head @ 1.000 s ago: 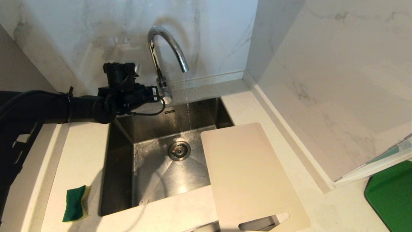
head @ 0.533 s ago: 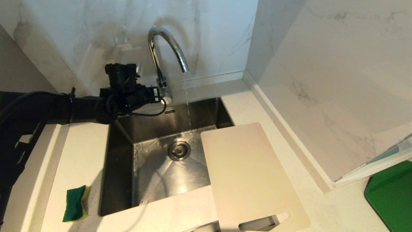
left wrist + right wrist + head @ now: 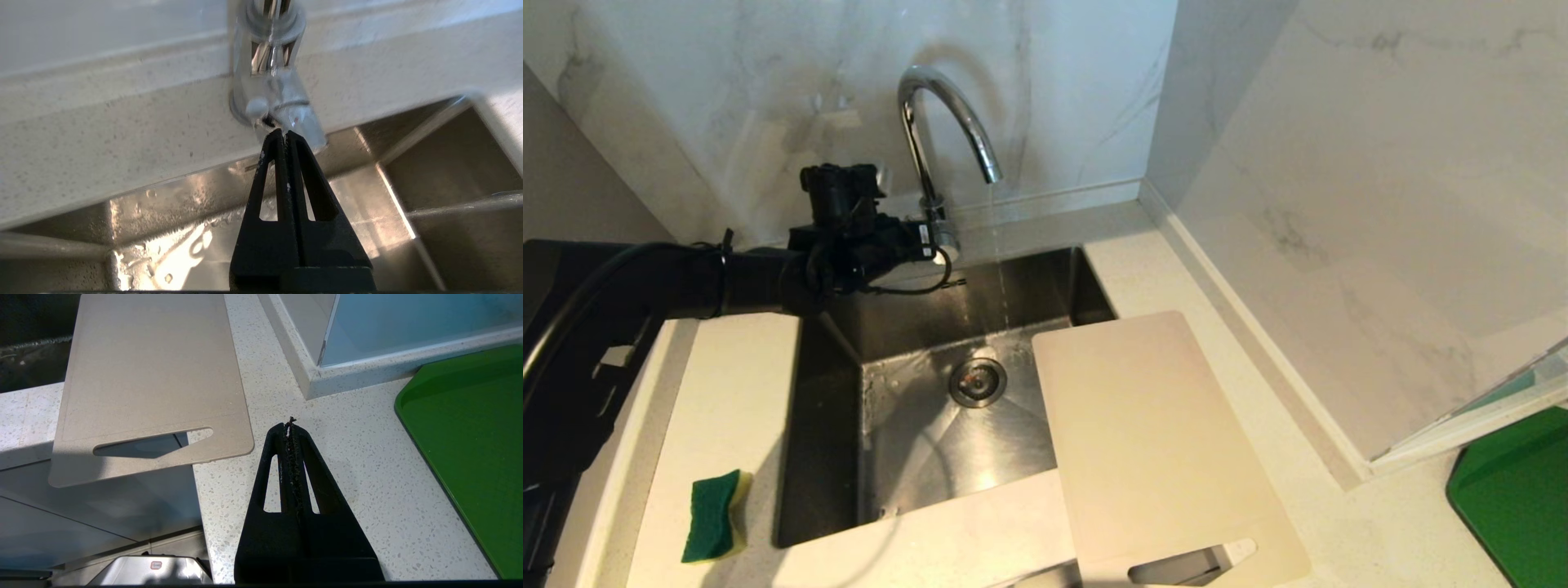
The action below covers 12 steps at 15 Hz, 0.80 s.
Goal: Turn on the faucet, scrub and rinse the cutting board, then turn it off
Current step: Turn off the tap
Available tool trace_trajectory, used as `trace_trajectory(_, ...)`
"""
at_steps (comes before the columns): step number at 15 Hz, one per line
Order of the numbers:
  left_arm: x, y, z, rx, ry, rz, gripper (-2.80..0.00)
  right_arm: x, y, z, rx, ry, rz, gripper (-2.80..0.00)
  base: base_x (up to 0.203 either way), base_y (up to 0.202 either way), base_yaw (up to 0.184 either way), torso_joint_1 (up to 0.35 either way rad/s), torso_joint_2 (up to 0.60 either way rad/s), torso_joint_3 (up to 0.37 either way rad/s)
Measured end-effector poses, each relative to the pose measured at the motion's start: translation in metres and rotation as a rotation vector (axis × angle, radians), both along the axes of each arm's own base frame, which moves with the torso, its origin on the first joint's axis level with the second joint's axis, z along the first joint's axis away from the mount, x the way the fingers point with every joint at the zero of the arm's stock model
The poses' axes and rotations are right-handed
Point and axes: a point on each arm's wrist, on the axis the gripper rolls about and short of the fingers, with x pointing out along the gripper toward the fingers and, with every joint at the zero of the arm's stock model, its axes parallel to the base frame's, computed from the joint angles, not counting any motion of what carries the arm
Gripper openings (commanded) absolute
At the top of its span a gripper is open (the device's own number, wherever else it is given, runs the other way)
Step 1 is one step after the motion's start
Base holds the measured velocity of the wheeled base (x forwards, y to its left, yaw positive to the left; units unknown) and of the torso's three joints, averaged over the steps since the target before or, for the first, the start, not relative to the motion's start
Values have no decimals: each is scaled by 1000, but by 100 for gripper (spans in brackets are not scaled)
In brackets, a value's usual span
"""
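1. At the sink's twelve o'clock edge stands the faucet, a thin stream of water running from its spout.
2. The left gripper, fingers pressed together and empty, has its tip at the lever on the faucet's base.
3. The cutting board bridges the sink's four o'clock corner and the counter.
4. The right gripper, fingers together and empty, hangs over the counter just beside the board's slotted end.
5. A green sponge lies at the sink's eight o'clock.

Speckled counter: sponge, cutting board, green tray
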Motion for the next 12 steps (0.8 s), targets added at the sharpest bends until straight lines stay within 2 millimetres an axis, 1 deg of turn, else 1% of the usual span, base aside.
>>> trace_trajectory(7, 16, 12, -13, -4, -29, 28, -280, 0, 0, 0, 0, 0, 0, -280, 0, 0, 0, 0, 0, 0)
trace_trajectory(10, 16, 13, -15, 0, -16, 38, -280, 0, 0, 0, 0, 0, -1, -280, 0, 0, 0, 0, 0, 0)
trace_trajectory(12, 12, 14, -17, 11, 17, 43, -280, 0, 0, 0, 0, 0, -1, -280, 0, 0, 0, 0, 0, 0)
